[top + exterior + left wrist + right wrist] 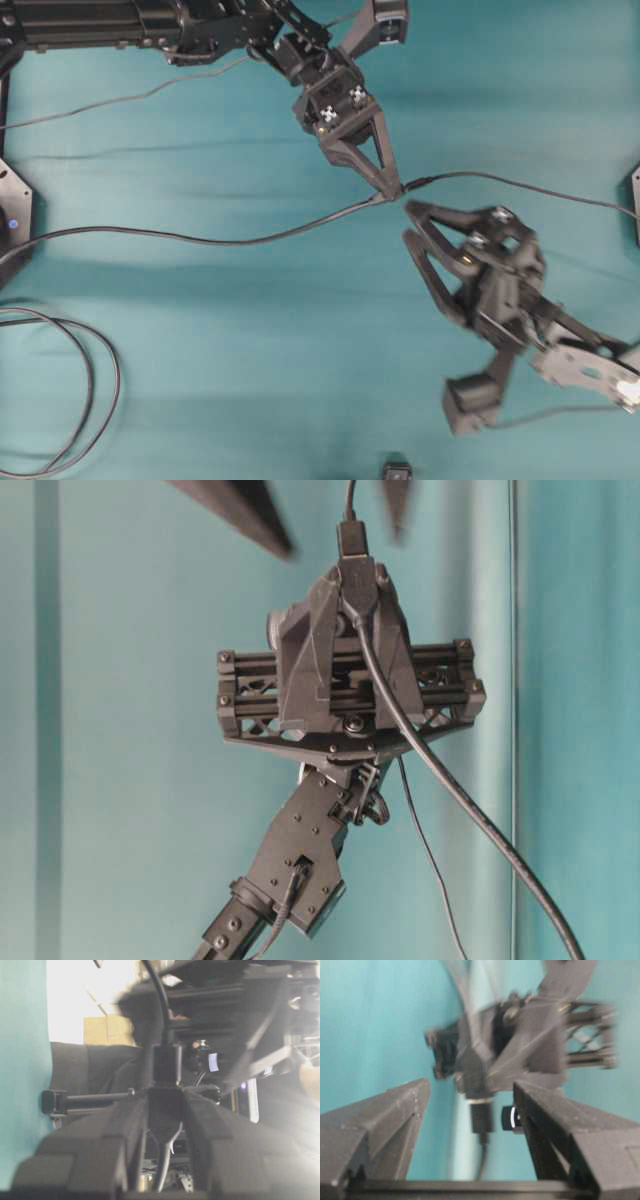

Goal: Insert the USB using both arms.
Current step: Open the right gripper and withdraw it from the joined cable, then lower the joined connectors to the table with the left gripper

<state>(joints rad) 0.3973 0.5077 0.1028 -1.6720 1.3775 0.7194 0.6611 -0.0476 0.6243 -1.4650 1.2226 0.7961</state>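
Note:
The USB (pixel 401 190) hangs above the teal table as two black cable ends joined in line; a thin silver band (pixel 480 1101) shows between them. My left gripper (pixel 393 188) reaches down from the top and is shut on the USB's housing (pixel 165 1105), with the mated end (pixel 166 1065) sticking out past its fingertips. Its cable (pixel 200 238) trails left, and the other cable (pixel 520 183) runs right. My right gripper (pixel 410 222) stands open just below and right of the joint. In the right wrist view the black end (pixel 481 1119) hangs between the fingers, touching neither.
A looped grey cable coil (pixel 70 400) lies at the lower left. A small dark block (pixel 397 470) sits at the bottom edge. Dark mounts stand at the left edge (pixel 14 215) and the right edge (pixel 636 200).

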